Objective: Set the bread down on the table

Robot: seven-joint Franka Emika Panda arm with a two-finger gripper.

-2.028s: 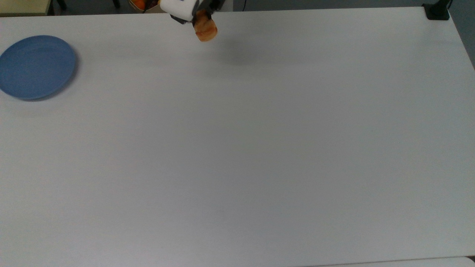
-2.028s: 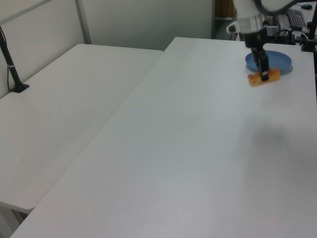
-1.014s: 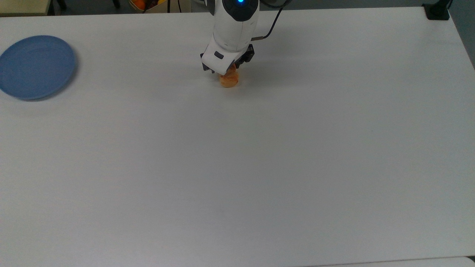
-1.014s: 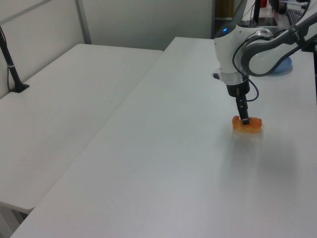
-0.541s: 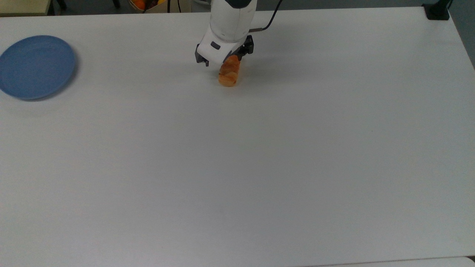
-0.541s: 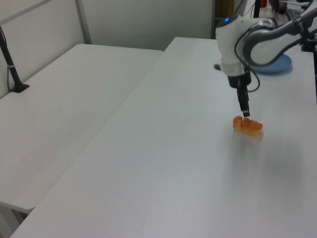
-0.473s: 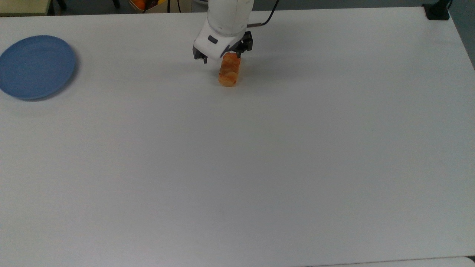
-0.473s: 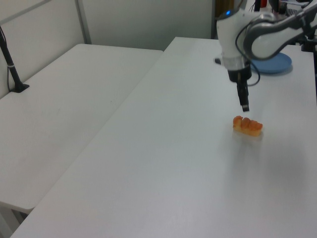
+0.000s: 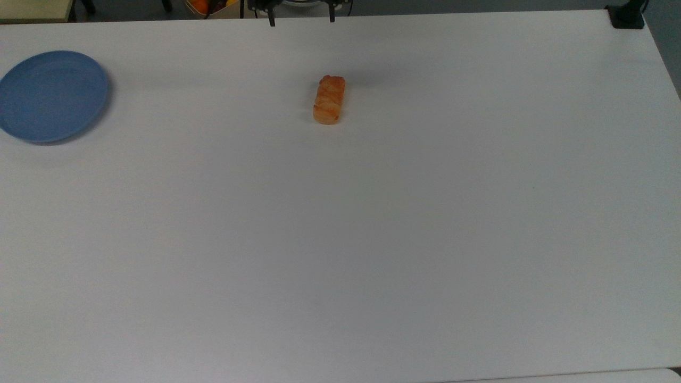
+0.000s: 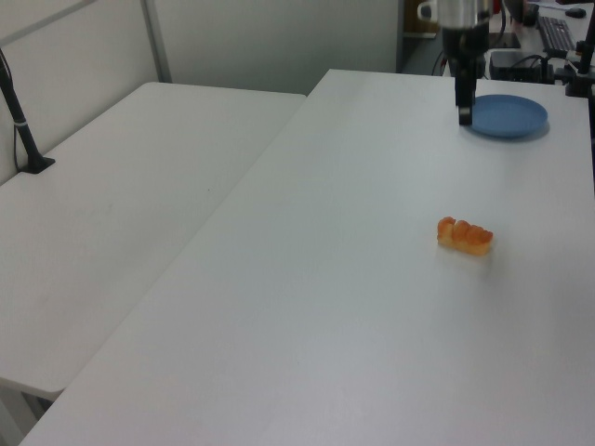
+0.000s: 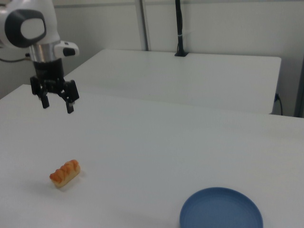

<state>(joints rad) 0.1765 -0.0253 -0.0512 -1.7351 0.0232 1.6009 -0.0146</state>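
While the bread (image 11: 65, 173) lies on the table (image 11: 156, 142), the jaws hang spread and empty above it.

- One bread (image 9: 329, 99) roll, lying on the table (image 9: 372, 239) toward the far edge in the top view.
- One blue plate (image 9: 50, 96), at the table's left edge in the top view.
- One gripper (image 11: 57, 105), its two fingers spread apart.
- One second white table (image 10: 112, 204), alongside.
- One black post (image 11: 179, 28) standing on that second table.
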